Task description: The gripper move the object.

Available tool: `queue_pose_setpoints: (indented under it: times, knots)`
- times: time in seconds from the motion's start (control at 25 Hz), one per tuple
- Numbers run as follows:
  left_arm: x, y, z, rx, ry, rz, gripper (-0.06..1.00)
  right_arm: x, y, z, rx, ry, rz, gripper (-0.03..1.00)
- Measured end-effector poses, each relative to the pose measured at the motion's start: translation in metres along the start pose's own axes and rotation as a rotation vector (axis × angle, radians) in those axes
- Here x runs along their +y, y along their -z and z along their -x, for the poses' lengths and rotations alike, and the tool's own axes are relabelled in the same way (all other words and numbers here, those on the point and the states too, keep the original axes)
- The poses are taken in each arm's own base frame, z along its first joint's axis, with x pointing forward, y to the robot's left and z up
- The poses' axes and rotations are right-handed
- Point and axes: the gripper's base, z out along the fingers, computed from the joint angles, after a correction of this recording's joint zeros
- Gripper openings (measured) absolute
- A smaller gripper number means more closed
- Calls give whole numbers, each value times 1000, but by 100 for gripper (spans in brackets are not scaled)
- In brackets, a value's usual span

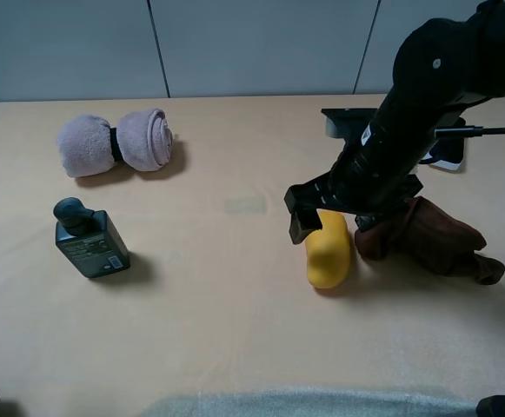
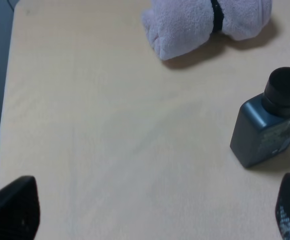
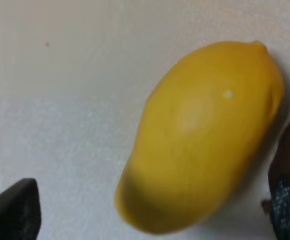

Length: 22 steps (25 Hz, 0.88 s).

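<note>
Your mango (image 1: 328, 252) lies on the worktop (image 1: 235, 304) at lower right of centre, not yet gripped. Your right hand (image 1: 335, 221) hangs over it, released, fingers straddling it. Closing, lifting and moving remain. Brown cloth (image 1: 435, 239) lies close to its right side.

The high cam looks down over the whole table (image 1: 235, 330) from the front, the left wrist cam has the bottle (image 2: 269, 125) it shares at the right edge of its view, and the right wrist cam sits close above the mango (image 3: 199, 135).
</note>
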Motion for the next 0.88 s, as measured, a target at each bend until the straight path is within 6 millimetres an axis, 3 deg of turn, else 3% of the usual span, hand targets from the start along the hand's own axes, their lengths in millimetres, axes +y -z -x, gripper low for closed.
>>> queue_pose_setpoints:
  times: [0.52,0.88]
  knots:
    - [0,0,0,0,0,0,94,3,60,-20,-41,11,29,69]
    - [0,0,0,0,0,0,94,0,106,-45,-86,45,41,69]
